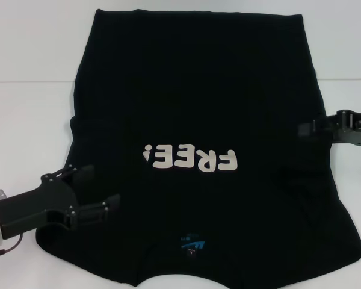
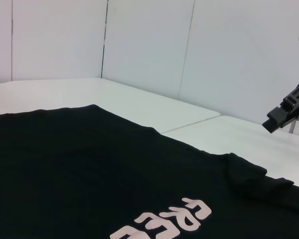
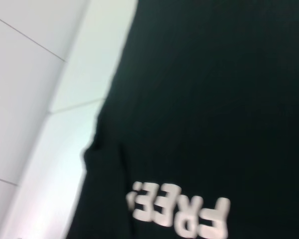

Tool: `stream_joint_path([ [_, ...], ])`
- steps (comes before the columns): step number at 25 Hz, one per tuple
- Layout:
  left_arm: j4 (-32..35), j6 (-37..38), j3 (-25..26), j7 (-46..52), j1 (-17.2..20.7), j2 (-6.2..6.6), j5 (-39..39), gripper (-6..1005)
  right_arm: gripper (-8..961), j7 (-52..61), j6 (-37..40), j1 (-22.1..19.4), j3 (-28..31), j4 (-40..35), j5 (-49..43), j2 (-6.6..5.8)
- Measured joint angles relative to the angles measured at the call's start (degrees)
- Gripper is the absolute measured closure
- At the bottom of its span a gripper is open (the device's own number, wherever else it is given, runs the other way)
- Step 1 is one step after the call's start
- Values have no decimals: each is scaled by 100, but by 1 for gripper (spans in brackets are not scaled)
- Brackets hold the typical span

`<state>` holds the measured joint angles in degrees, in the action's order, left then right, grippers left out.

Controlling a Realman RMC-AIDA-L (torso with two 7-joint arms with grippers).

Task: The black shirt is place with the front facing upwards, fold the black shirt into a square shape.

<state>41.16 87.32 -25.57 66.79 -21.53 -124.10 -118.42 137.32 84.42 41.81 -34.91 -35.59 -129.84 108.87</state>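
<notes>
Head view: high, looking down. Wrist views: low, close, oblique. All share black shirt [image 1: 198,138] lettering.

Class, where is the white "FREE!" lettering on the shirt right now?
In the head view the "FREE!" lettering sits upside down near the middle of the black shirt, above the blue neck label, between the left gripper and right gripper.

- The left gripper [image 1: 102,191] sits at about eight o'clock in the head view, its arm reaching in from the lower left edge, fingers spread apart and pointing toward three o'clock.
- The right gripper [image 1: 305,128] reaches in from three o'clock, held level, tip pointing toward nine o'clock.
</notes>
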Motion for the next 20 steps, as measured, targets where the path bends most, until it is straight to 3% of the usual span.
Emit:
stream_joint_path([
  [5,-60,-5,0,2,0,6,-3,51,662,-115,-89,-31,56,358,313,-36],
  [9,-151,-6,50,169,-8,14,21,51,472,-506,9,-143,218,381,552,7],
  [13,-148,36,93,1038,-77,67,53,50,304,-1882,509,-525,241,380,1137,83],
  [17,-36,184,132,2330,-165,184,-86,50,156,-3681,1060,-1045,228,357,1280,314],
  [20,237,445,172,3524,-213,291,-562,52,73,-5236,1226,-1500,204,354,1262,588],
])
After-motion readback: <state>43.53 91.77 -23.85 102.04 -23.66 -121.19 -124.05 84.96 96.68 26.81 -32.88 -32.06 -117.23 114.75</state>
